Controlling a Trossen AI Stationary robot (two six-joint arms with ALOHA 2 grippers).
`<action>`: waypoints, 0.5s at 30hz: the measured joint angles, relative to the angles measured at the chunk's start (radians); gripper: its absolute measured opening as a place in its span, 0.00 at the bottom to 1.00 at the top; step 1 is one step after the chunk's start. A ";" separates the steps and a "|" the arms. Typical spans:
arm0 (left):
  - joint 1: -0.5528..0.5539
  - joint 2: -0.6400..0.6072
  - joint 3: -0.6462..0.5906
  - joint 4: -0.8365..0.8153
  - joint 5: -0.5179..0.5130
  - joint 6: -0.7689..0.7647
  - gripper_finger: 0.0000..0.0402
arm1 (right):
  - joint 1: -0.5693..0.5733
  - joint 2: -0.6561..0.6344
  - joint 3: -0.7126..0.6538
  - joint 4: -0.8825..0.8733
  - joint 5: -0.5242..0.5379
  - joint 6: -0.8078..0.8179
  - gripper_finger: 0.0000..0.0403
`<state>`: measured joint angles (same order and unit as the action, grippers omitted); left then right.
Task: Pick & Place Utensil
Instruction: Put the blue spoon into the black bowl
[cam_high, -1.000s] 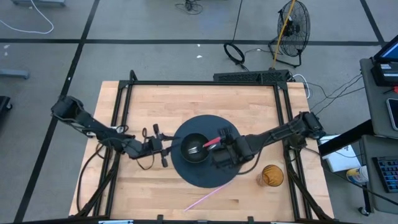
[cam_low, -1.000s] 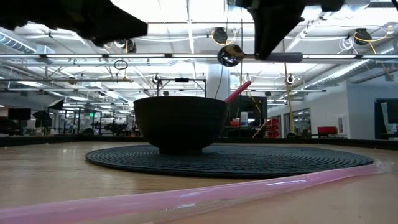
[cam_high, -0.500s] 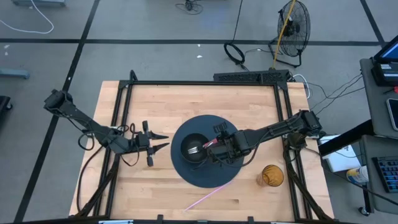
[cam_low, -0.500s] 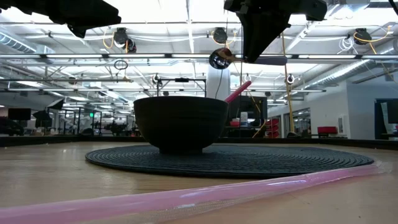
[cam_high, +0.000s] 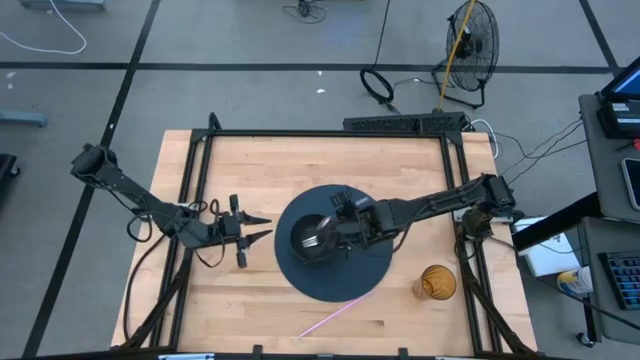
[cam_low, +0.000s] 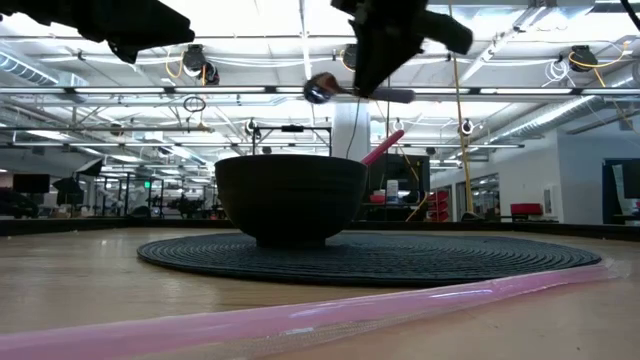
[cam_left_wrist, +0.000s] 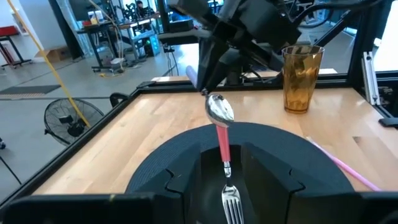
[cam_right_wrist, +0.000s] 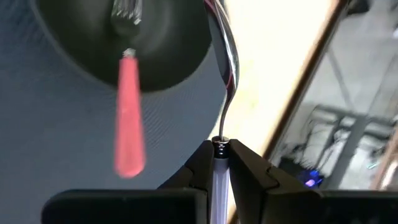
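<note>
Wooden counter carries a dark mat and bowl (fork already inside), above which a spoon is held by its handle in the right gripper, jaws clamped, presumably for release there, while the left gripper is parked alongside, jaws apart.

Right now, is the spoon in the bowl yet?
Not yet. The right gripper holds the spoon above the bowl.

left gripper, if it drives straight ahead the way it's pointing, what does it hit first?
Probably the black bowl on the round mat. The left gripper sits open, left of the mat, aimed at it. Its height is unclear, so it might instead meet the spoon the right gripper holds above.
</note>
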<state>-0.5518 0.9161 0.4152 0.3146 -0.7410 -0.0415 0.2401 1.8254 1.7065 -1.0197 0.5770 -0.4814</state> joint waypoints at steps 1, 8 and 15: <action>0.000 0.000 0.000 -0.003 0.000 -0.005 0.30 | 0.000 0.000 0.000 0.026 0.000 -0.028 0.07; 0.000 0.000 0.000 -0.005 0.000 -0.014 0.30 | -0.013 0.049 0.000 0.138 -0.049 -0.121 0.07; -0.012 0.000 0.000 -0.006 0.000 -0.015 0.30 | -0.019 0.150 0.000 0.154 -0.030 -0.183 0.07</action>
<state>-0.5642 0.9161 0.4152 0.3089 -0.7411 -0.0566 0.2207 1.9752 1.7061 -0.8656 0.5466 -0.6647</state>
